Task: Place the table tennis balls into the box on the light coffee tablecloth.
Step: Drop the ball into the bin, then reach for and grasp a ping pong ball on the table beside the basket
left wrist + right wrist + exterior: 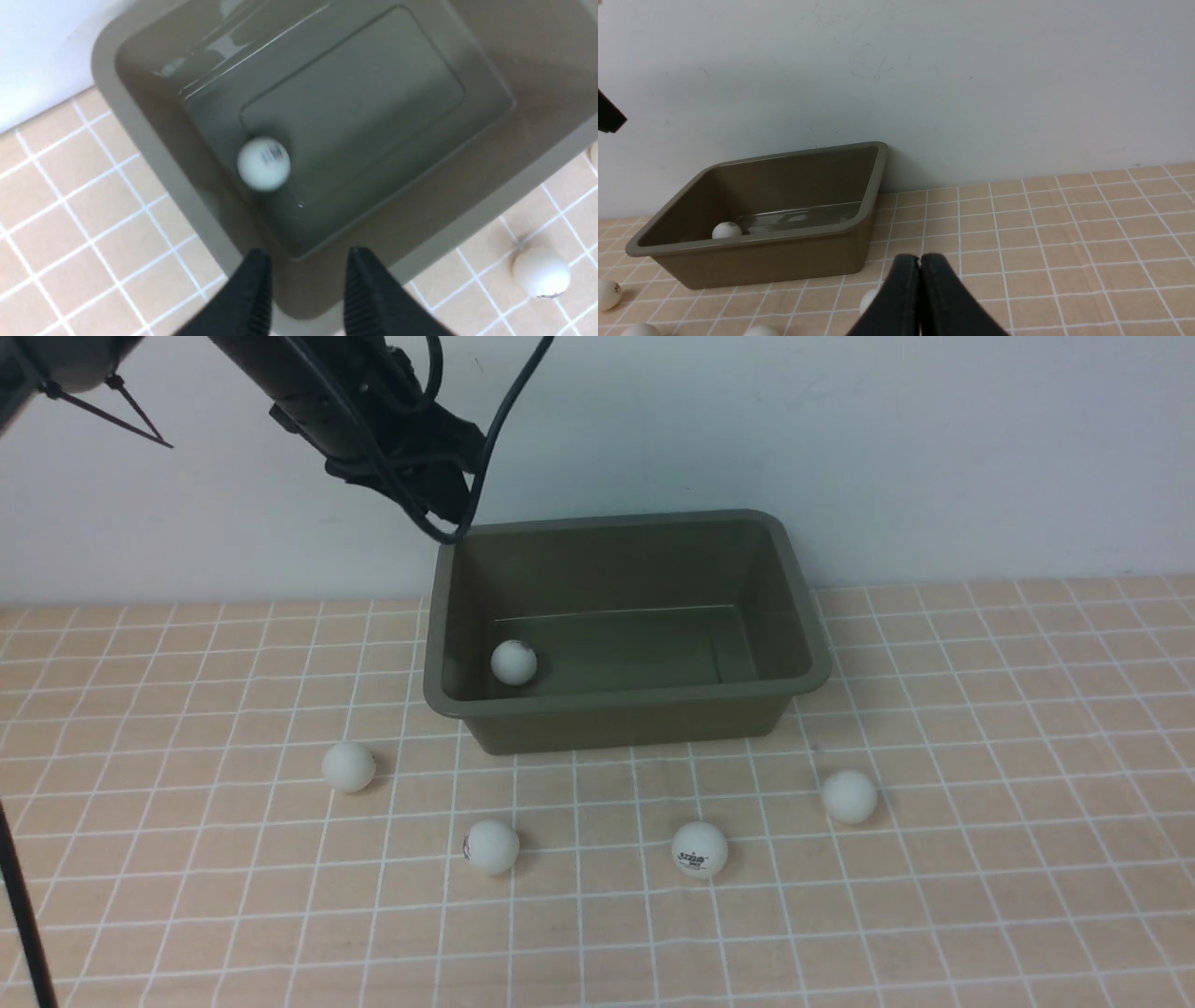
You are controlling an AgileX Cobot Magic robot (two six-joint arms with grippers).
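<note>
In the left wrist view, the ball in the box point(264, 163) is blurred and its print cannot be read. The box point(168, 140) is cut off at two edges. Only a sliver of an edge ball point(594, 156) is seen, and the left gripper point(308, 254) is shown by its fingertips alone. In the right wrist view, a half-hidden ball point(867, 301) is covered by the right gripper point(919, 259). One cropped ball point(639, 330) and another cropped ball point(760, 331) are cut off. A dark part point(609, 116) at the edge cannot be identified.
</note>
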